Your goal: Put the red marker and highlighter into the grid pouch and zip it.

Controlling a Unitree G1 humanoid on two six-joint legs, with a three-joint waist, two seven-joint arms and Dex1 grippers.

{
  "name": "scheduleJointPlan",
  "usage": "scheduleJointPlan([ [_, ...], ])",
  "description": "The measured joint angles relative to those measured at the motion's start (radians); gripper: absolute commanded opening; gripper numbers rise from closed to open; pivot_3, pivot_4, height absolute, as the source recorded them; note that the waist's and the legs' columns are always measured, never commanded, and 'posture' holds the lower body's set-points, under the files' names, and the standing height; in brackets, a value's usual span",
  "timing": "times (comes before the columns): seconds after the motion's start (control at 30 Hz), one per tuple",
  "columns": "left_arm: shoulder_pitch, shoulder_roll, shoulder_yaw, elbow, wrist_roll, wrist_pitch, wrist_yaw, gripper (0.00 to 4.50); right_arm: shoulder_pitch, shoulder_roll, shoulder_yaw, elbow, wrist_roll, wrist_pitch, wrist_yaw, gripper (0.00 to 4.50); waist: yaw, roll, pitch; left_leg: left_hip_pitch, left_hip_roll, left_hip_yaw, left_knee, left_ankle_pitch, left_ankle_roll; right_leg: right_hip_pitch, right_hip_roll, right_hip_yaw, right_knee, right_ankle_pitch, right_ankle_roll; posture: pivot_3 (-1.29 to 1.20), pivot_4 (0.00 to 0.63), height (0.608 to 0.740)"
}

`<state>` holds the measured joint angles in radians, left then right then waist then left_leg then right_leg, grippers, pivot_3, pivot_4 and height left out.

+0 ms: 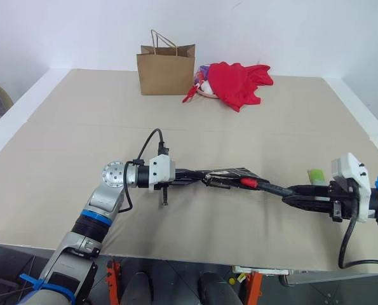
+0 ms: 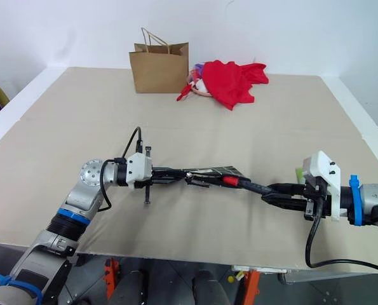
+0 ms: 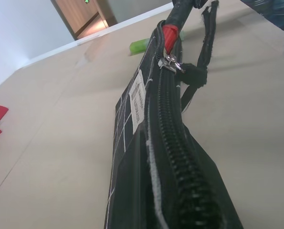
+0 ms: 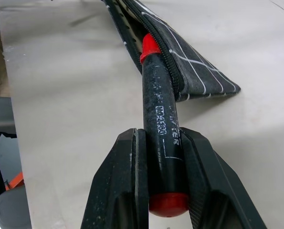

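Step in hand: the red marker (image 4: 160, 107) is being put into the grid pouch (image 3: 153, 143), red cap first.
Left pincer (image 1: 198, 177): it is clenched on one end of the grid pouch, and the pouch is held up off the surface (image 1: 68, 127) on its edge.
Right pincer (image 4: 163, 188): it is clenched on the back end of the red marker; the black barrel is gripped between the two fingers.
Red marker: its cap is seen just at the open mouth of the pouch, between the zipper sides; most of the barrel is not yet inside.
Highlighter (image 1: 316, 175): it is lying on the surface, just behind the right pincer, not yet picked up.
Zipper: it is open at the marker's end, and the dark pull (image 3: 194, 75) is hanging there.
How to do it well: the marker should be kept in line with the pouch's long side and pushed slowly, so the cap is not caught on the zipper teeth. The pouch should be held firm while this is done.
Left wrist view: the white label (image 3: 138, 100) and the zipper teeth are shown close up.
Right wrist view: the grip on the barrel is shown.
Head views: the brown paper bag (image 1: 166, 70) and a red cloth (image 1: 239, 82) are seen far back on the surface.
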<state>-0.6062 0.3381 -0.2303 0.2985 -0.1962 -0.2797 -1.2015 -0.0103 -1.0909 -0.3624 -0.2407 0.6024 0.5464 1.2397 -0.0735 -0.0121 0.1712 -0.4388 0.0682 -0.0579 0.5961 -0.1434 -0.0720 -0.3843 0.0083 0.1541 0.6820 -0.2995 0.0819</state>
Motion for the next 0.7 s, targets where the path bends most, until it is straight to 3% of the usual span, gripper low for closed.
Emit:
scheduleJointPlan([
  [0.53, 0.021, -0.008, -0.006, -0.017, 0.002, 0.005, 0.021, 0.0, -0.338, 0.088, 0.326, -0.014, -0.043, 0.065, -0.049, 0.66, -0.001, 0.0, 0.0, 0.0, 0.0, 0.0, 0.0, 0.0, 0.0, 0.0, 0.0, 0.0, 0.0, 0.0, 0.0, 0.0, 0.15, 0.74],
  [0.7, 0.031, -0.005, -0.005, -0.025, 0.002, 0.007, 0.038, 0.0, -0.377, 0.096, 0.359, -0.01, -0.07, 0.07, -0.047, 0.66, -0.001, 0.0, 0.0, 0.0, 0.0, 0.0, 0.0, 0.0, 0.0, 0.0, 0.0, 0.0, 0.0, 0.0, 0.0, 0.0, 0.15, 0.74],
])
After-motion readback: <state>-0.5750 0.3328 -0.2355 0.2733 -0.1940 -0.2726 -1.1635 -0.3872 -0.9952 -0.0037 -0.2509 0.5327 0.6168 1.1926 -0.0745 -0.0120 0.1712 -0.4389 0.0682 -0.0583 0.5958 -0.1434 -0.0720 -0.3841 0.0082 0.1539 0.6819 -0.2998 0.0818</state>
